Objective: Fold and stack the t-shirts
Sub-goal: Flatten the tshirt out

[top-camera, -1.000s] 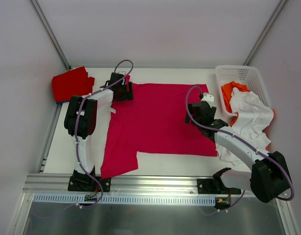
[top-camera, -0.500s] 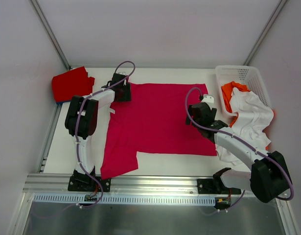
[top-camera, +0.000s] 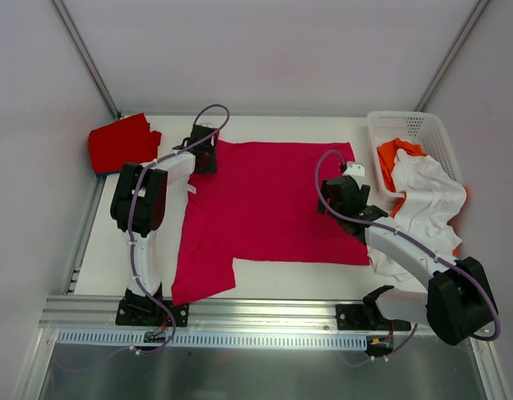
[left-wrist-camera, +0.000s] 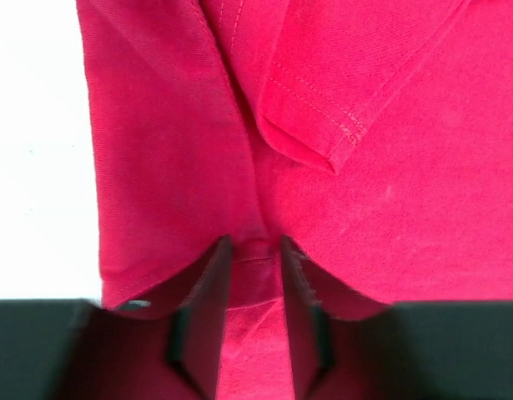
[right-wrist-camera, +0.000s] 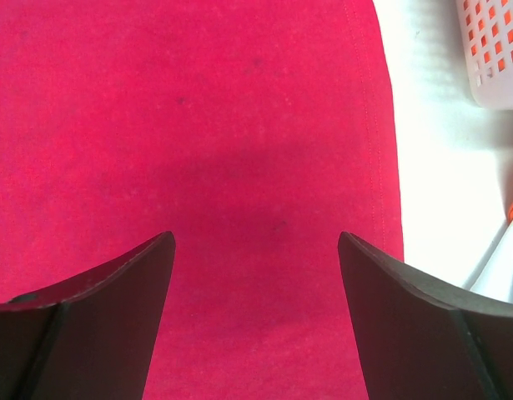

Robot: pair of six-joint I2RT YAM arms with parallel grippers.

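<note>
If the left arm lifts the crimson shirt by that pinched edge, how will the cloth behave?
Likely floppy: the crimson t-shirt puckers in the left gripper and a hem flap lies folded over. Spread wide on the table, it would probably drape and drag.

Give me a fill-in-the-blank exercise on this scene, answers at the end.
1. The left end effector pinches the crimson shirt at its far ____ corner.
2. The right end effector is ____ over that shirt.
3. The shirt spilling from the basket, covering part of the orange shirt, is ____.
Answers: left; open; white.
</note>
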